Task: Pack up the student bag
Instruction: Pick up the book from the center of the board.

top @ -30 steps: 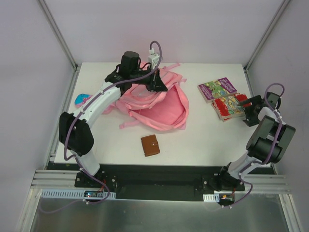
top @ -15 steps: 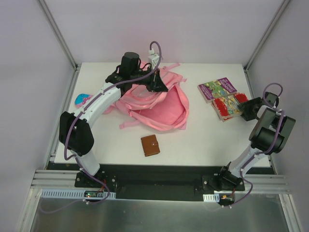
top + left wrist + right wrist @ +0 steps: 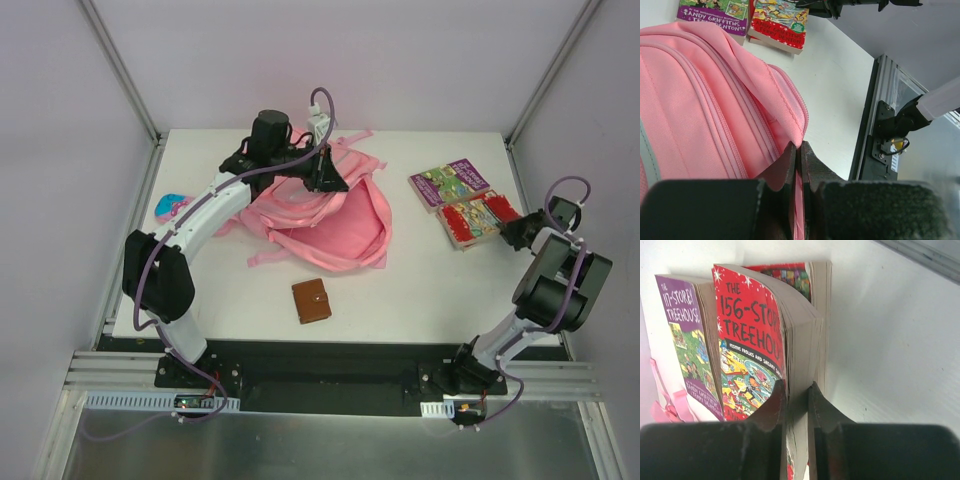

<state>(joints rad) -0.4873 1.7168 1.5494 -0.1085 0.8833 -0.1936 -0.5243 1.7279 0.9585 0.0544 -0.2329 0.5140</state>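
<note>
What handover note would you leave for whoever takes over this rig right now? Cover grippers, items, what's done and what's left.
Left gripper: shut on the opening edge of the student bag.
Right gripper: shut on the edge of a red book, which lies beside the purple book.
Done: bag gripped at its opening; nothing visibly packed.
Left: all three books and the brown wallet lie outside the bag and probably need to go in.
</note>
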